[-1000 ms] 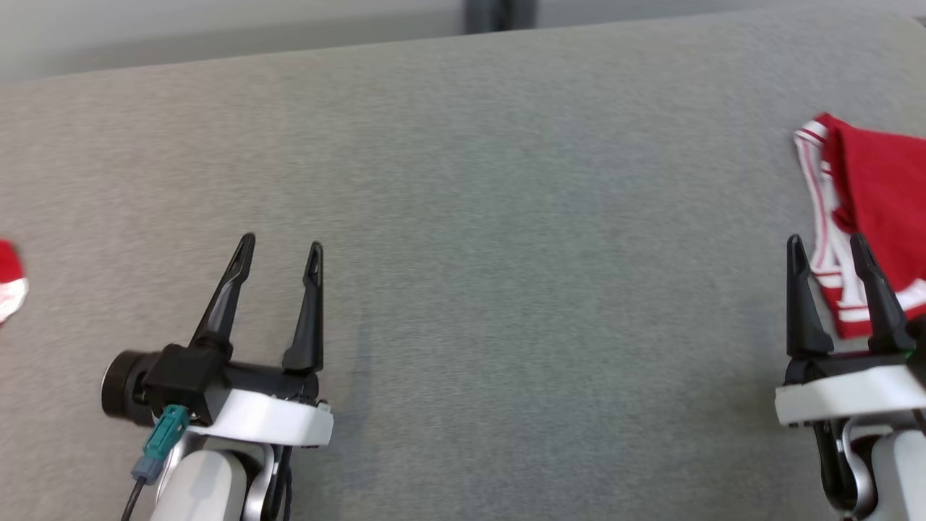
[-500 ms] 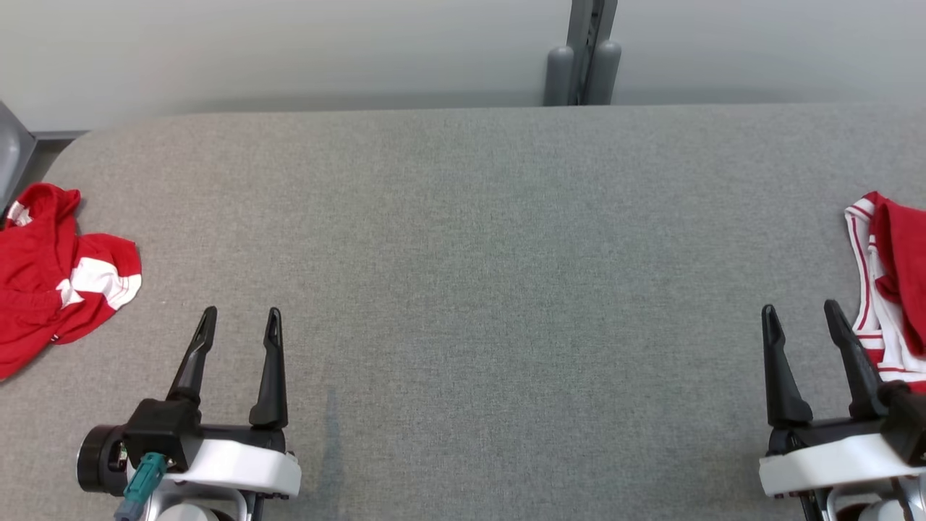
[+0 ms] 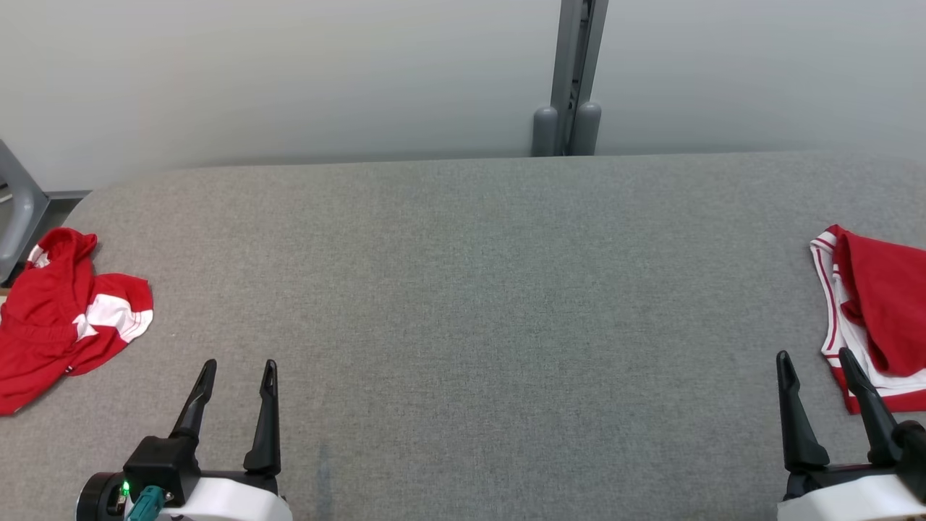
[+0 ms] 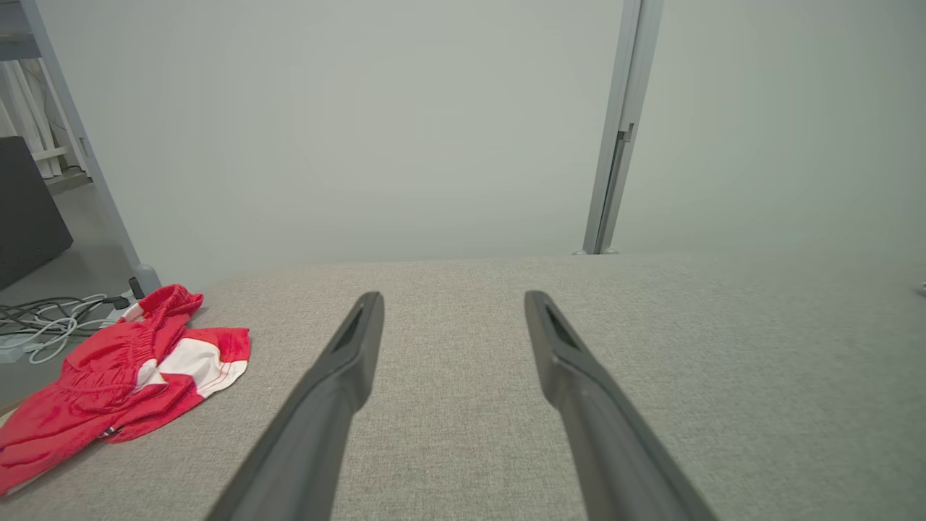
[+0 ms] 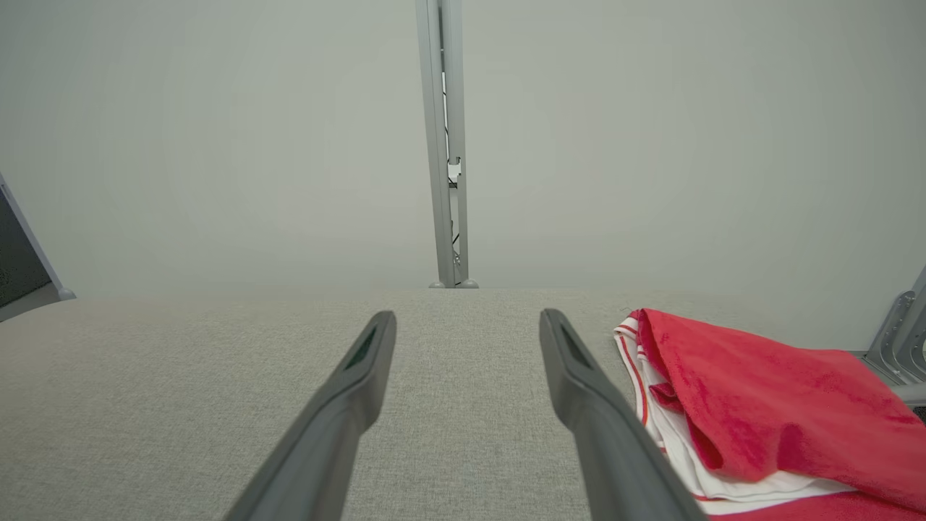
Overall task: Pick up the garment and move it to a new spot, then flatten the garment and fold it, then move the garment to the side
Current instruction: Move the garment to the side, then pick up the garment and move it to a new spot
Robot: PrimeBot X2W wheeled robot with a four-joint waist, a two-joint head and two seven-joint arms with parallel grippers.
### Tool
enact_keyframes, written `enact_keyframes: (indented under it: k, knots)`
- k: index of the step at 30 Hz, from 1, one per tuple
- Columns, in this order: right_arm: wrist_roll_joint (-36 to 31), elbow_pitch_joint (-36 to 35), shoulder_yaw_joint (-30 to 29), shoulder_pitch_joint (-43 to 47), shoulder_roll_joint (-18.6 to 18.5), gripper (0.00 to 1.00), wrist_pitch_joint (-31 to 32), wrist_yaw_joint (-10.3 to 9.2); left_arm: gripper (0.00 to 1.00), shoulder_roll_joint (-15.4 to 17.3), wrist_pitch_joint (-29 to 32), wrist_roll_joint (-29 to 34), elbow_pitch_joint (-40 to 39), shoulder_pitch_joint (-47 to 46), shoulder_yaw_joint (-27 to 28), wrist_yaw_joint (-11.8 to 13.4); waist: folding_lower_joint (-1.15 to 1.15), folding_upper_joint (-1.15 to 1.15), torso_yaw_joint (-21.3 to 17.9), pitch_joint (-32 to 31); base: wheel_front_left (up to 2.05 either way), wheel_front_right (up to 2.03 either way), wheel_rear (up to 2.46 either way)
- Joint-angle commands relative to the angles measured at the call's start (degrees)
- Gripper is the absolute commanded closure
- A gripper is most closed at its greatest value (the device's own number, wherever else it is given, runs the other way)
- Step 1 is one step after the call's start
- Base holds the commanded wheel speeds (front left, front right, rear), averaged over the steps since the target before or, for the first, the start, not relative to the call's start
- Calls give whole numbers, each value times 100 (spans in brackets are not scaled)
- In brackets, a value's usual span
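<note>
From the head view, my left gripper point(image 3: 239, 365) and right gripper point(image 3: 813, 356) both hover over the grey fabric-covered table point(image 3: 463, 289), each with its two dark fingers spread apart and nothing between them. The grey upright metal post point(image 3: 575, 72) stands at the table's far edge. Far to the left of that post, near the table's rounded corner, lies the crumpled red-and-white fabric garment point(image 3: 65, 311), well apart from my left gripper. Far to the right of the post lies a folded red fabric garment with white striped trim point(image 3: 879, 311), just beside my right gripper's outer finger.

In the left wrist view, my left gripper point(image 4: 454, 300) stands open and empty above the table point(image 4: 723, 362). The crumpled garment point(image 4: 123, 376) lies left of the post point(image 4: 615, 145), at the table's edge, with pale cables point(image 4: 43, 318) on the floor beyond it.

In the right wrist view, my right gripper point(image 5: 469, 318) is open and empty too. The folded garment point(image 5: 759, 398) lies right of the post point(image 5: 445, 145), flat on the table point(image 5: 145, 376), its red layer over the white.
</note>
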Motion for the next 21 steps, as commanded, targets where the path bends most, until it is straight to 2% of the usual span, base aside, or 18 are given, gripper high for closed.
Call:
enact_keyframes:
  k: [1,12,21]
  knots:
    - [8,-78,-36,109,-4,0,54,-1,0,45,-1,-26,46,43,-3,-20,0,0,-29,-86,0,0,0]
    - [35,-281,-63,234,40,0,131,-1,0,32,55,-112,160,33,-76,-9,0,0,-60,-132,0,0,0]
    - [50,-167,-46,235,51,0,79,0,0,32,102,-141,217,3,-135,24,0,0,-39,-166,0,0,0]
